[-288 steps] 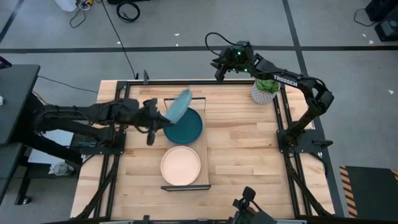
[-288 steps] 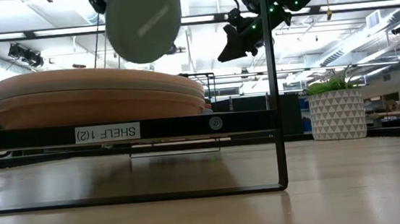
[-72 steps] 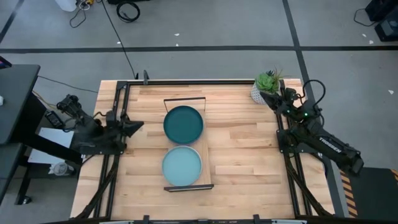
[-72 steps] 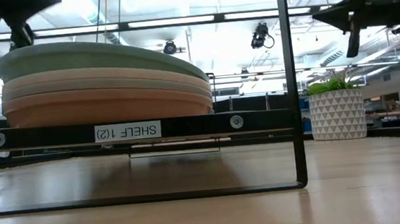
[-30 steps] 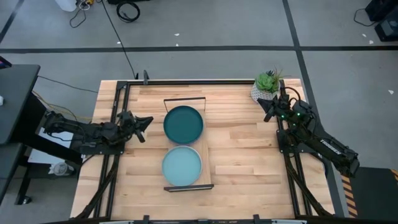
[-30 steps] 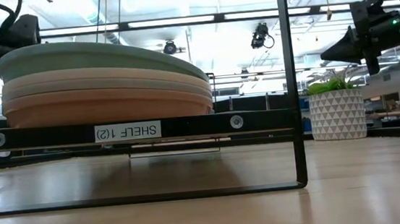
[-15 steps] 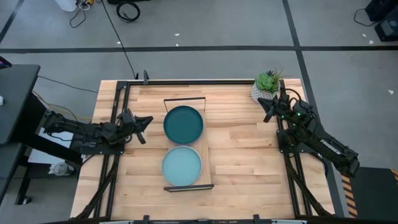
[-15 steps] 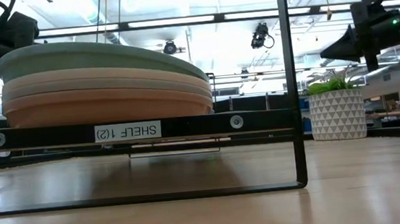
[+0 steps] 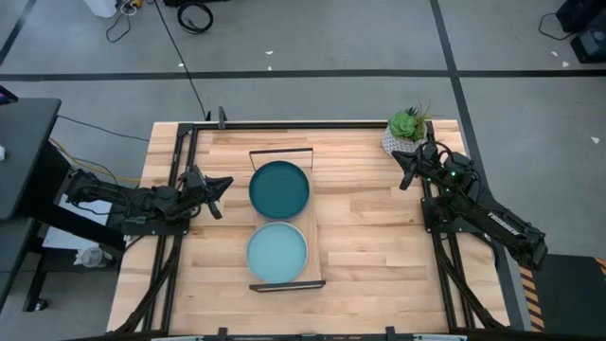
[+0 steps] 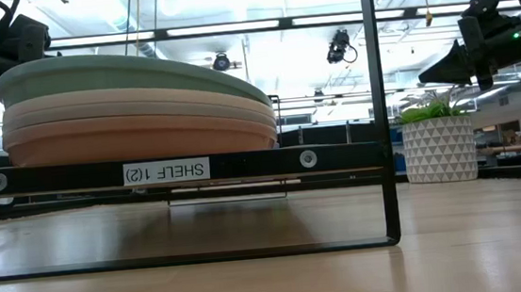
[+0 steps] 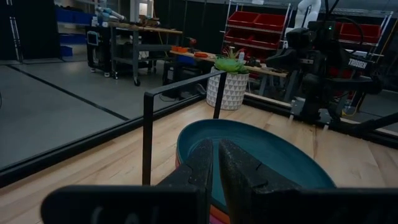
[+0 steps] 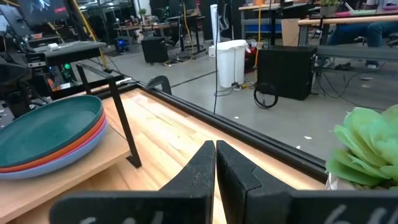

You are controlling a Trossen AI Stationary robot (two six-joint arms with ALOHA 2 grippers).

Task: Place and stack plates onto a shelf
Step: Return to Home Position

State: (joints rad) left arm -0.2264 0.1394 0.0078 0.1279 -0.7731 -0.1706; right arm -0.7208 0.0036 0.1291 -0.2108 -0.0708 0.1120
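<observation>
Dk teal plate (image 9: 279, 188), lt blue plate (image 9: 277, 253), white triangle-patterned pot (image 10: 439, 149) w/ green plant (image 9: 408, 123)

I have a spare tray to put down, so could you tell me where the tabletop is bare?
The widest bare tabletop lies between the shelf and the right pincer. A narrower strip lies between shelf and left pincer. Crowded: the shelf, filled by stacks under the dark teal plate and light blue plate.

On the shelf (image 9: 312, 232) sit 2 level stacks, touching: the dark teal plate (image 9: 279, 188) tops one, the light blue plate (image 9: 277, 253) the other.
</observation>
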